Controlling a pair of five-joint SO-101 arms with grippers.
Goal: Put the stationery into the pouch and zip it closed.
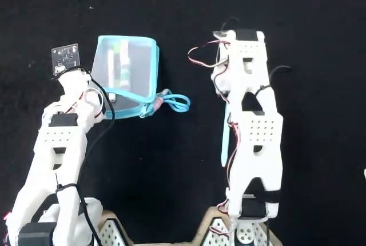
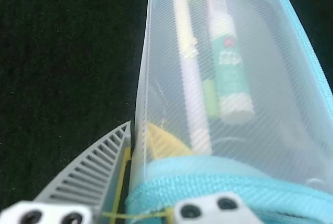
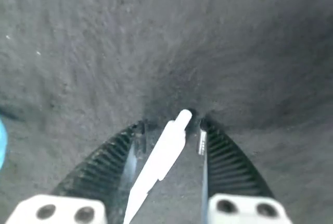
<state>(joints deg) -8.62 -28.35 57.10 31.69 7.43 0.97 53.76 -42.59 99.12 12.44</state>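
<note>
The translucent pouch (image 1: 127, 71) with teal trim lies at the left and holds a white pen (image 2: 188, 78), a green-labelled stick (image 2: 229, 67) and another green item. My left gripper (image 2: 138, 130) is shut on the pouch's wall near its zipper edge (image 2: 218, 185); the grey finger (image 2: 99, 174) is outside and the other shows yellow through the mesh. My right gripper (image 3: 169, 125) is down on the mat, open, its fingers either side of a white pen (image 3: 161, 156). A pale pen (image 1: 225, 137) shows under the right arm (image 1: 251, 126).
The pouch's teal strap loop (image 1: 176, 102) trails on the black mat toward the middle. A small dark board (image 1: 64, 57) sits by the left arm (image 1: 63, 143). Bare mat lies between the two arms and along the far side.
</note>
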